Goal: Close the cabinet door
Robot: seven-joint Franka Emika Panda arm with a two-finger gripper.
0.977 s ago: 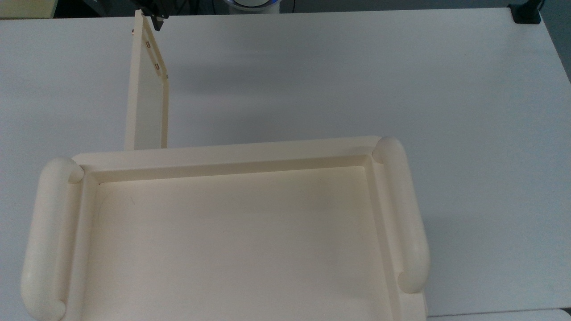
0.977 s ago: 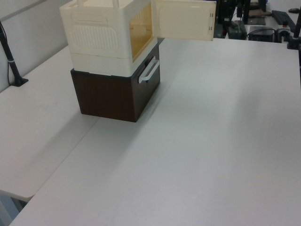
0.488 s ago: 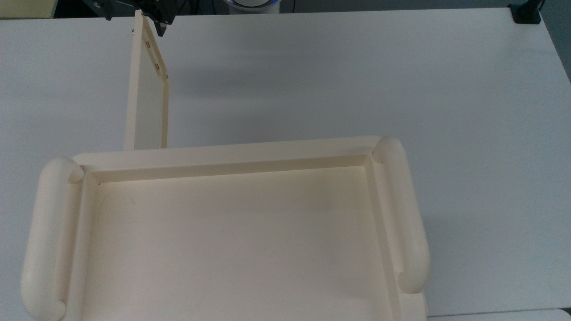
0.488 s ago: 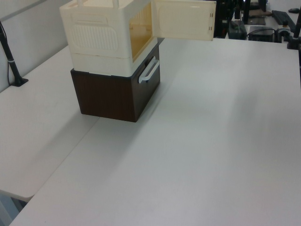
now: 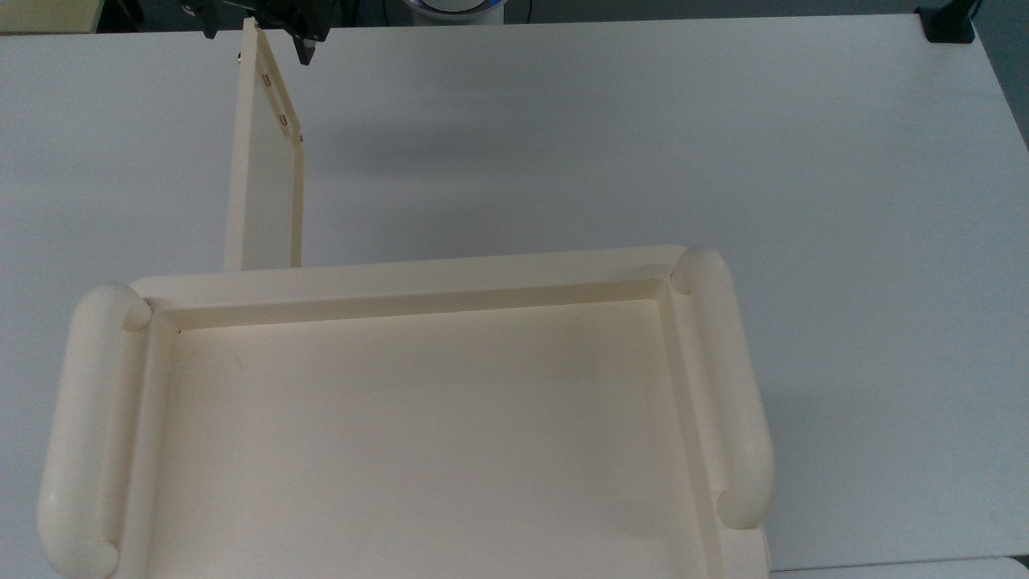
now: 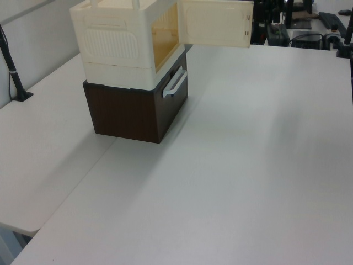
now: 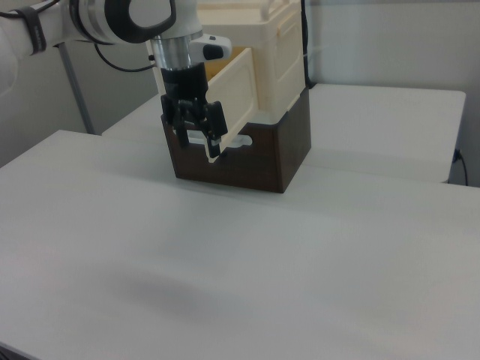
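The cabinet door (image 5: pixel 265 185) stands wide open, sticking out from the cream cabinet (image 5: pixel 418 277) toward the top view's upper edge. Its copper fittings sit near its free end. The left view shows the door (image 6: pixel 215 23) swung out to the left view's right of the cabinet (image 6: pixel 121 44). My gripper (image 5: pixel 259 40) is open at the door's free end, one black finger on each side of the panel in the top view. In the right view the gripper (image 7: pixel 199 141) hangs in front of the door (image 7: pixel 236 90). I cannot tell whether a finger touches it.
The cabinet rests on a dark brown box (image 6: pixel 129 113) with a white drawer handle (image 6: pixel 175 84). Bare white table (image 5: pixel 643 145) spreads around them. A black clamp (image 5: pixel 949 24) sits at a far corner, and a black post (image 6: pixel 14 72) stands at the left view's left.
My gripper has come further into the top view and shifted toward the top view's right along the door's free end. The door has not moved.
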